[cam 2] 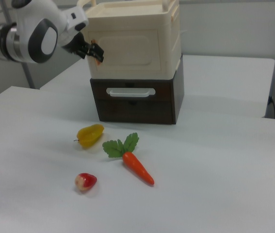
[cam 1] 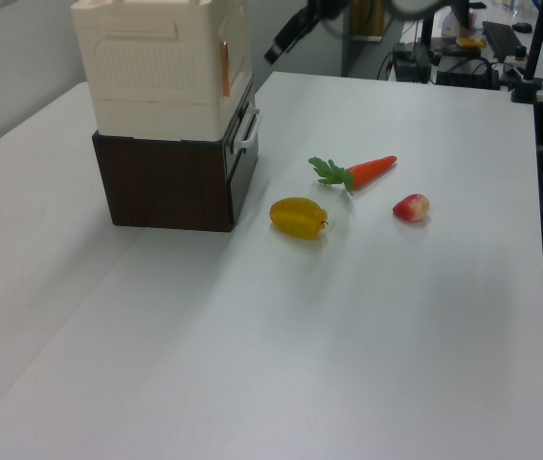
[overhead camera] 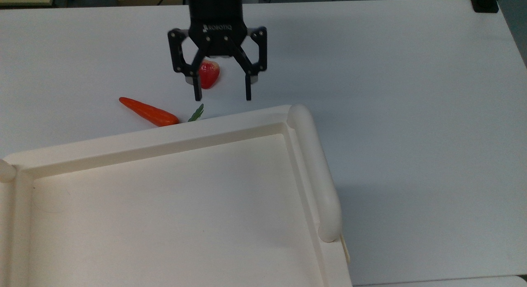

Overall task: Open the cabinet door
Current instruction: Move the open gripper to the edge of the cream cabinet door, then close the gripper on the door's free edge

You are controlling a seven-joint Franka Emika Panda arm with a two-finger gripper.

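Right view, front to back: red fruit [cam 2: 86, 181], carrot [cam 2: 137, 167] and yellow fruit [cam 2: 90, 134] lie on the table, well below the gripper [cam 2: 91, 50]. Behind them, under gripper height, sits a dark drawer unit [cam 2: 135, 99]. The cabinet door [cam 2: 127, 48] above it is shut, with a small orange tab [cam 2: 97, 58] just beside the fingertips. Fingers spread, holding nothing. Judged: door is light, stiff, smooth plastic; pinch or hook at the tab edge, pull gently
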